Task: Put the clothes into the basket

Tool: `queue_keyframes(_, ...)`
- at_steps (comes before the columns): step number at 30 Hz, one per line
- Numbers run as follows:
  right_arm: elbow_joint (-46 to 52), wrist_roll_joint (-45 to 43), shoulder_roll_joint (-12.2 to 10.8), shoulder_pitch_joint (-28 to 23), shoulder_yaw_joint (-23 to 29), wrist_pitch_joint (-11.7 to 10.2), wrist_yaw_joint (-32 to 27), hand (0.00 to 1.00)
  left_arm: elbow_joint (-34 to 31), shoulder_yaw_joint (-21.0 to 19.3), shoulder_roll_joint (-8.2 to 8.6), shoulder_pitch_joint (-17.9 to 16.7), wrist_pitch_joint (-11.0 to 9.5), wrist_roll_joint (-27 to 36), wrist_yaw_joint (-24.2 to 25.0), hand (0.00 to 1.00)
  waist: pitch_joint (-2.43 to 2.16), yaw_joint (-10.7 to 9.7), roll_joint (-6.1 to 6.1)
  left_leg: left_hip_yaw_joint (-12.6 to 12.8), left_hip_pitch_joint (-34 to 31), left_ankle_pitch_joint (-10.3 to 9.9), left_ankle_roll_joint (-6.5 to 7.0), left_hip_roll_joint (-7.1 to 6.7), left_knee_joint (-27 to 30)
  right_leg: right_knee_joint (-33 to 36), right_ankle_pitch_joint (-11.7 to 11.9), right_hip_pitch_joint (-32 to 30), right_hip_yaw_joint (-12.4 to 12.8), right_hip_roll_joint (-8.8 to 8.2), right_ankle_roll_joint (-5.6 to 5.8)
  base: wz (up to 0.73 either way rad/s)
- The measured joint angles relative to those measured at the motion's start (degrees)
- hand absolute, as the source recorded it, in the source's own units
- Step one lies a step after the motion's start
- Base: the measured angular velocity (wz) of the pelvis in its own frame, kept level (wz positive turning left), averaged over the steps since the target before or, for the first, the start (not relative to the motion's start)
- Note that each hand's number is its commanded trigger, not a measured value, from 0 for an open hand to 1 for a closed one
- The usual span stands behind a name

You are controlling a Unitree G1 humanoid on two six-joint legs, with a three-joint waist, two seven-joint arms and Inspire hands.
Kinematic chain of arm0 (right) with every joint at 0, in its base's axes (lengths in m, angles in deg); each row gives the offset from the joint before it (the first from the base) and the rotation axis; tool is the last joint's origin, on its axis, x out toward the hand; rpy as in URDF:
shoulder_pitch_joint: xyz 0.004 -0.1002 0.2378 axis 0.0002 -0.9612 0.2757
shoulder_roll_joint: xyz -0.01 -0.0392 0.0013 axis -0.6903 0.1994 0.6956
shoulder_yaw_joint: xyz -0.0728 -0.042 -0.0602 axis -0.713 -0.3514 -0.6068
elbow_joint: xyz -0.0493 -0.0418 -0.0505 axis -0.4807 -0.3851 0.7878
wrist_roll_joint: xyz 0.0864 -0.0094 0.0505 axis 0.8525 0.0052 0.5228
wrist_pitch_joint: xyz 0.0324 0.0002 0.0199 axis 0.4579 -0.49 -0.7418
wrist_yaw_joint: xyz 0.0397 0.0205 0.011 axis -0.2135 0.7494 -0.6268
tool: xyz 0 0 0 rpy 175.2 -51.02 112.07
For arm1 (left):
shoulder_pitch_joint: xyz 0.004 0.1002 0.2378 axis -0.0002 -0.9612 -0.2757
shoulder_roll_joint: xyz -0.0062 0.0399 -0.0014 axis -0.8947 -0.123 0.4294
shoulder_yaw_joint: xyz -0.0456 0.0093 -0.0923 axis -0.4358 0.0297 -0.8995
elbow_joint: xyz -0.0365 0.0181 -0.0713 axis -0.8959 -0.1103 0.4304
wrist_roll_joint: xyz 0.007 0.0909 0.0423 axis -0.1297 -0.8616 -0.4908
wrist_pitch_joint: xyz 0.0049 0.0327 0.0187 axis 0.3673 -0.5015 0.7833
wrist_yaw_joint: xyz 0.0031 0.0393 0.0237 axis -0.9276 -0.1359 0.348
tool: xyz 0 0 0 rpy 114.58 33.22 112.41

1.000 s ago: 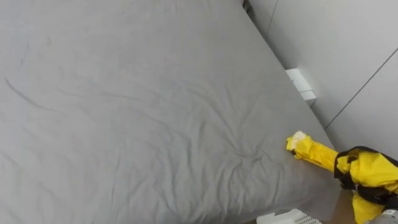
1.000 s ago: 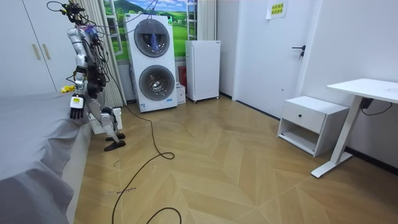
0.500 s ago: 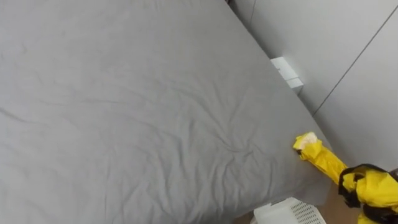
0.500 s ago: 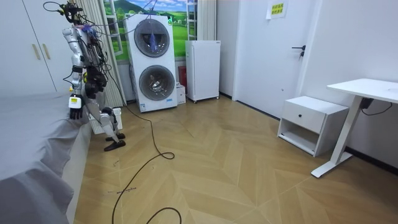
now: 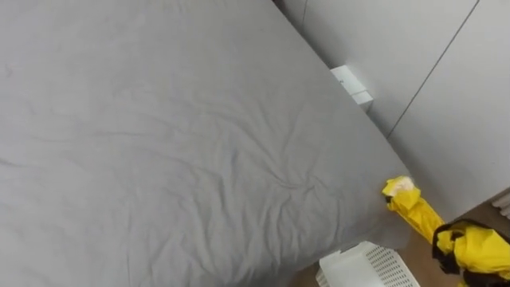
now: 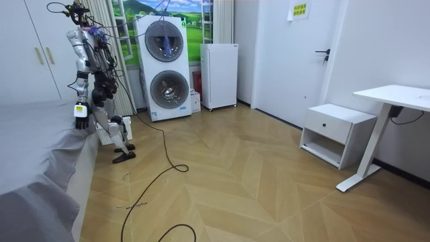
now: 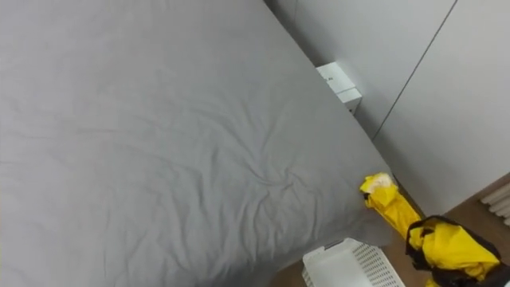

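Now mid-carry: my right hand [image 5: 437, 241] is clamped round the yellow clothes [image 5: 414, 209] at the bed [image 5: 175, 143] corner, near the basket [image 5: 374, 269]. My left hand [image 6: 81, 115] hangs idle. Next, I reckon, I should swing over the basket and let go.

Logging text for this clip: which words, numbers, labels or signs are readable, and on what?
None is readable.
Yellow-green sign on the far white wall or door: too small to read.
Washer and dryer stack: no legible markings.
Yellow garment in the right hand: no print visible.
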Motion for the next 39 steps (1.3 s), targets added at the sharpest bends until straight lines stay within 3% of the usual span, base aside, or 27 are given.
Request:
queue_keyframes(12, -3.94, 0.71, -0.87, 1.69, -1.08, 0.32, 0.91, 1.0, 0.18, 1.26, -0.04, 1.19, 0.31, 0.1, -0.01, 0.0, -0.07, -0.37, 0.42, -0.15, -2.72, -0.02, 0.05, 0.07, 1.13, 0.99, 0.03, -2.59, -0.72, -0.47, 0.07, 0.0)
queue_keyframes(19, -9.69, 0.71, -0.87, 11.05, -1.04, 0.38, 0.28, 1.0, 4.98, 3.34, 0.38, 7.49, 0.35, 0.98, -0.16, 0.0, 0.02, -0.11, 2.25, -0.38, -9.06, 0.25, 0.56, -0.27, 3.3, 2.58, 0.68, -8.47, -0.7, -1.03, 0.59, 0.01)
queue_keyframes(21, -10.53, 0.71, -0.87, 13.41, -1.17, 0.37, -0.36, 1.0, 5.83, 4.57, 0.37, 9.13, 0.23, 1.19, -0.08, 0.0, 0.25, 0.1, 2.83, -0.43, -11.46, 0.25, 0.62, -0.22, 4.31, 3.53, 0.93, -10.63, -0.74, -1.17, 0.69, -0.02)
queue_keyframes(26, -15.17, 1.13, -0.31, 21.22, -2.87, 0.18, -2.51, 1.0, 9.2, 8.26, 0.69, 14.16, -0.18, 6.01, -0.31, 0.0, 0.95, 1.89, 4.67, -0.17, -16.47, 0.99, 1.81, -0.26, 4.51, 5.07, 1.55, -16.59, -0.75, -1.41, 0.67, -0.05)
queue_keyframes(32, -15.7, 1.19, 0.25, 26.0, -4.38, 0.32, -2.94, 1.0, 9.62, 10.06, 0.75, 17.81, -0.24, 9.44, -0.49, 0.0, 0.97, 3.63, 5.99, -1.92, -23.17, 1.51, 2.45, -0.86, 6.2, 9.75, 1.43, -24.48, -2.71, -2.64, 0.53, 0.08)
queue_keyframes(33, -15.8, 1.18, 0.34, 26.32, -4.39, 0.37, -2.94, 0.93, 9.6, 10.47, 0.77, 17.98, -0.24, 9.47, -0.46, 0.0, 0.97, 3.92, 5.99, -1.91, -23.45, 1.54, 2.5, -1.0, 6.2, 10.13, 1.31, -25.04, -3.15, -2.89, 0.49, 0.0)
queue_keyframes(34, -15.93, 1.01, 0.55, 26.97, -4.54, 0.5, -2.94, 0.66, 9.6, 10.89, 0.8, 18.42, -0.22, 9.49, -0.32, 0.0, 1.01, 4.72, 5.98, -1.88, -24.14, 1.65, 2.68, -1.28, 6.23, 10.92, 1.21, -26.16, -3.9, -3.3, 0.48, 0.0)
queue_keyframes(35, -16.17, 1.02, 0.63, 27.76, -4.99, 0.83, -2.92, 0.46, 9.59, 10.88, 0.8, 18.53, -0.24, 9.52, -0.32, 0.0, 1.04, 5.03, 6.01, -1.84, -24.94, 1.83, 2.87, -1.5, 6.23, 11.33, 1.13, -27.18, -4.4, -3.69, 0.47, 0.0)
queue_keyframes(36, -16.16, 1.01, 0.63, 27.89, -5.18, 0.84, -2.9, 0.0, 9.58, 10.89, 0.8, 18.57, -0.25, 9.54, -0.34, 0.0, 1.06, 5.21, 6.03, -1.83, -25.3, 1.91, 2.93, -1.6, 6.23, 11.55, 1.12, -27.65, -4.71, -3.89, 0.46, 0.04)
queue_keyframes(39, -17.27, 1.07, 0.86, 28.26, -5.47, 0.85, -2.78, 0.0, 9.55, 11.81, 0.93, 18.59, -0.3, 9.61, -0.36, 0.0, 1.13, 6.24, 5.99, -2.15, -27.21, 2.45, 3.36, -2.17, 6.26, 12.27, 0.97, -29.68, -5.84, -4.91, 0.5, 0.1)
